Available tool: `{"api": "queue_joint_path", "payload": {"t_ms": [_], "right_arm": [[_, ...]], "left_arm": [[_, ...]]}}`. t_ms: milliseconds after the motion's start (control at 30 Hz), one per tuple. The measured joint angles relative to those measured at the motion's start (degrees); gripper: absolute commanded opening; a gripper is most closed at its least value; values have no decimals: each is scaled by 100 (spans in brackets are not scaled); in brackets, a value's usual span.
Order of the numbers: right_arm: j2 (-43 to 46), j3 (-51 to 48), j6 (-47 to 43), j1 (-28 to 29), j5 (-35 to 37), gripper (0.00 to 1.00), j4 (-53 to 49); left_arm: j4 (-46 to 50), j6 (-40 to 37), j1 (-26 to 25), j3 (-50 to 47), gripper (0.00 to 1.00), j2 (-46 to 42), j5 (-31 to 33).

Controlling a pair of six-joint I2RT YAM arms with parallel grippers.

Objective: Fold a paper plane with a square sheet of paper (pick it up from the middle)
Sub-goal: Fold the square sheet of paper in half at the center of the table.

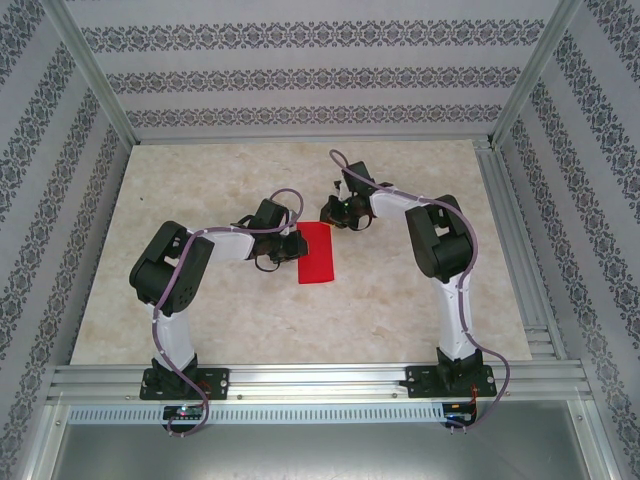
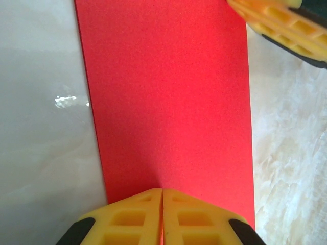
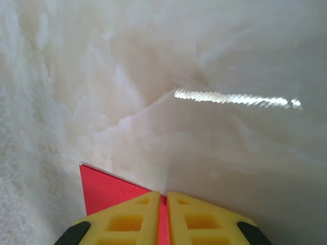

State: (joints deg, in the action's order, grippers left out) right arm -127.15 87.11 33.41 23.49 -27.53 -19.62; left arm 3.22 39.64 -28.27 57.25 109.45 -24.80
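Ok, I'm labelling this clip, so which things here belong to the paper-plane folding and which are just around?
Part of the job:
- red paper, folded into a flat strip
- left gripper, shut, tips at the paper
- right gripper, shut, by a paper corner

Just around:
- marble-look table
- aluminium frame
- patterned walls

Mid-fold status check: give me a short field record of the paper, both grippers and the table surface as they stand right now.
paper: bright red rectangular paper sheet, on the table, not yet plane-shaped
left gripper: shut, pinching the sheet at its left edge
right gripper: shut, pinching the sheet at its far end
surface: pale marble-patterned table top
fold stage: no wings or pointed nose visible
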Motion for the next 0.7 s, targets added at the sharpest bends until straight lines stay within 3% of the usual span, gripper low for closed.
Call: {"api": "queue_joint_path", "payload": {"t_ms": [233, 467, 700], "right_arm": [[125, -15, -4, 0, 31, 17, -103], [1353, -1088, 22, 26, -129, 19, 101], [1434, -1519, 20, 304, -197, 16, 101]], "left_arm": [[-2, -13, 0, 0, 10, 0, 0], [-17, -13, 0, -9, 10, -4, 0], [-39, -11, -4, -44, 11, -48, 17]]}}
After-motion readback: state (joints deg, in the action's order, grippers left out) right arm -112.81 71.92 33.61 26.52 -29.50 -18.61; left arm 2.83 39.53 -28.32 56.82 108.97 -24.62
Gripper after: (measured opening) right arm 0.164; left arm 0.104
